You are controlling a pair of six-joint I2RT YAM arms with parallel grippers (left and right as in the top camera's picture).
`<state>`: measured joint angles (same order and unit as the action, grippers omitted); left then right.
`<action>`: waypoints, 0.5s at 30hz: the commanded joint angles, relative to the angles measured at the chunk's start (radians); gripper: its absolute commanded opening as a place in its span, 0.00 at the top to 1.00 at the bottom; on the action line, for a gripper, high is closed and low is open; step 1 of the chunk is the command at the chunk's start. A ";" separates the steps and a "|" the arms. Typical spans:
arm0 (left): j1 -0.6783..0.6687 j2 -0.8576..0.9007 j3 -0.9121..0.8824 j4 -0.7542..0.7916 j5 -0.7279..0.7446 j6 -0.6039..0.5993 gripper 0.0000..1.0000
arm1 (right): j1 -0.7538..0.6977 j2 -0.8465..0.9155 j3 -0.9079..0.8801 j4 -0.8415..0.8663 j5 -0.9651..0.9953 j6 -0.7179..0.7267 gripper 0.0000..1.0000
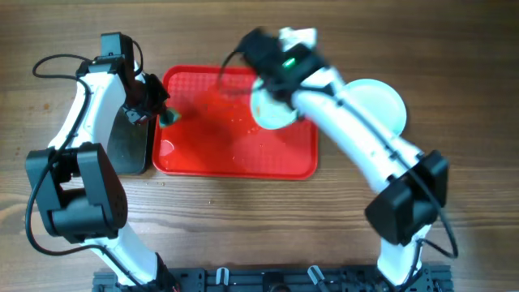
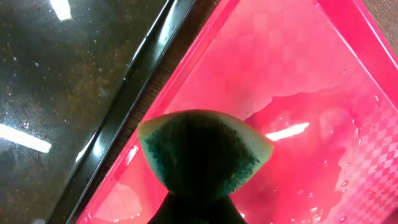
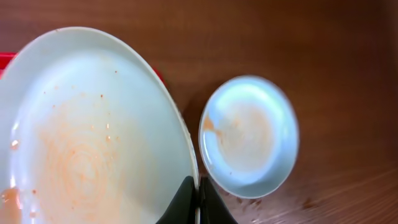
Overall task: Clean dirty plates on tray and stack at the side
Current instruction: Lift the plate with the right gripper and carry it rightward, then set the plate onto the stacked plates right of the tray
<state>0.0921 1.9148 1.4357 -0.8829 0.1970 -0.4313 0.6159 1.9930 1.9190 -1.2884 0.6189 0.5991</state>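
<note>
Where liquid pools, checkered tray, smeared round plate, green sponge

Left arm: I note smooth white rounded link shells.
Right arm: matching white shells, tapered along the long link.
Joint housings: black, blocky, one at each elbow.
Cables: thin black loops running outside both arms.
Green light: small, lit, on the right arm's black wrist block.
Right gripper: I see black fingers.
</note>
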 commanded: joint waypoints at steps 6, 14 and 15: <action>0.002 -0.009 0.004 0.002 -0.013 0.013 0.96 | -0.437 -0.086 0.003 -0.057 -0.410 -0.106 0.96; 0.002 -0.009 0.004 0.003 -0.013 0.013 0.96 | -0.690 -0.085 -0.018 -0.128 -0.409 -0.128 0.96; 0.002 -0.009 0.004 0.003 -0.013 0.013 0.96 | -0.699 -0.085 -0.030 -0.133 -0.407 -0.127 0.96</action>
<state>0.0921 1.9148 1.4357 -0.8829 0.1944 -0.4313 -0.0589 1.9369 1.9175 -1.4082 0.2352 0.4934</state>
